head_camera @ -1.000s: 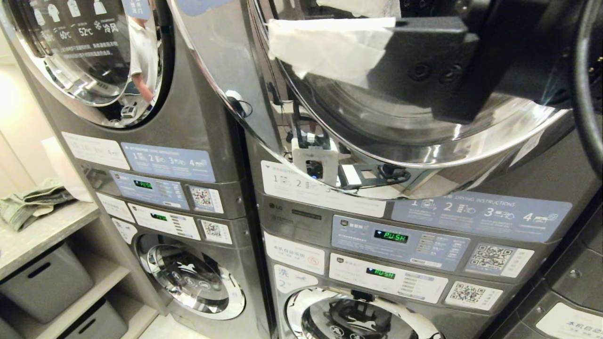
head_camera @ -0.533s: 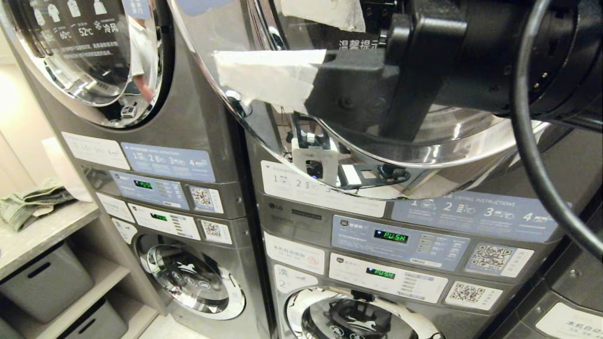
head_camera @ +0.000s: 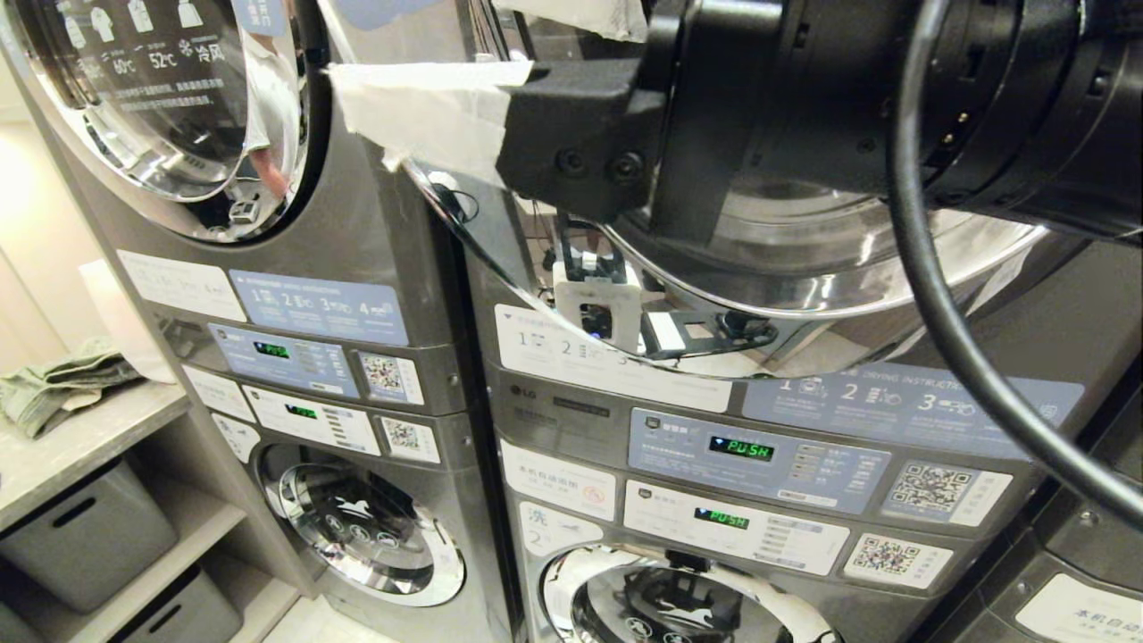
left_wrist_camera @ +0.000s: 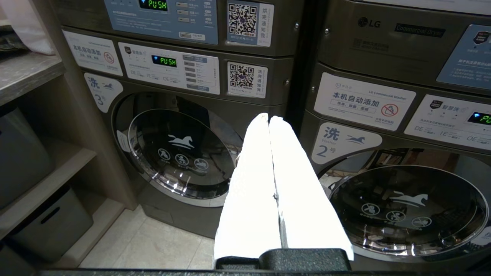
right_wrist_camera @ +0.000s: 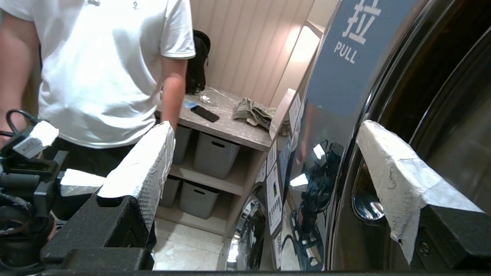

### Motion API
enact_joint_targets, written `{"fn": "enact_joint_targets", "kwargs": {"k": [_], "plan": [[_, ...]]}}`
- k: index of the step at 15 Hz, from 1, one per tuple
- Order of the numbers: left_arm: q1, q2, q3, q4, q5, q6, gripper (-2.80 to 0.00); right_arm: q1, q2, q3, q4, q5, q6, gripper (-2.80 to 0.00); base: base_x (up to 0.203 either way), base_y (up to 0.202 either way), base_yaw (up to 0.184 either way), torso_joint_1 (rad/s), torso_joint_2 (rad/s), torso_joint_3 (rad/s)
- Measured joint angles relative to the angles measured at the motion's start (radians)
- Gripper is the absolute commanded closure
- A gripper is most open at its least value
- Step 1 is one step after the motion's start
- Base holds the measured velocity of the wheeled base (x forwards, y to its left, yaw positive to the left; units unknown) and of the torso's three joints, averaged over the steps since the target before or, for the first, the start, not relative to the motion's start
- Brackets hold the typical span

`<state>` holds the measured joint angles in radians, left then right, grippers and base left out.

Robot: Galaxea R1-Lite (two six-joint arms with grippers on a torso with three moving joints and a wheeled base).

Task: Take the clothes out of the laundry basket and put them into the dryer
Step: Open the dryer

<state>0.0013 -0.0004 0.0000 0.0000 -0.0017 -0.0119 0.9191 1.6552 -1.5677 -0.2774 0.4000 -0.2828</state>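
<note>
The dryer is the upper machine of the right-hand stack, and its round chrome door (head_camera: pixel 804 268) fills the top of the head view. My right gripper (head_camera: pixel 464 54) is raised in front of that door's left side, open, with nothing held between its white-wrapped fingers (head_camera: pixel 429 107). In the right wrist view the door's edge with the blue PULL label (right_wrist_camera: pixel 356 38) lies between the fingers (right_wrist_camera: pixel 395 168). My left gripper (left_wrist_camera: pixel 269 119) hangs low before the lower washers, shut and empty. The laundry basket is out of view.
A person in a white T-shirt (right_wrist_camera: pixel 99 69) stands to the left of the machines. A shelf unit (head_camera: pixel 80 446) holds grey bins (head_camera: pixel 89 536) and a greenish folded cloth (head_camera: pixel 54 384). A phone (right_wrist_camera: pixel 205 113) lies on the shelf top. A thick black cable (head_camera: pixel 946 339) crosses the right side.
My right arm has swung left across the dryer door, carrying the open gripper from the door's middle to its left edge. The left arm has not moved.
</note>
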Motion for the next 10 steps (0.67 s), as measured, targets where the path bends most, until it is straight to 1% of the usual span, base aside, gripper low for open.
{"fn": "enact_joint_targets", "kwargs": {"k": [6,10], "plan": [[0.0,0.0,0.0,0.0,0.0,0.0,0.0,0.003,0.018,-0.004,0.002,-0.005,-0.003,-2.8,0.0,0.0,0.0,0.0,0.0,0.0],[0.0,0.0,0.0,0.0,0.0,0.0,0.0,0.02,0.029,-0.012,0.003,-0.004,-0.001,-2.8,0.0,0.0,0.0,0.0,0.0,0.0]]}}
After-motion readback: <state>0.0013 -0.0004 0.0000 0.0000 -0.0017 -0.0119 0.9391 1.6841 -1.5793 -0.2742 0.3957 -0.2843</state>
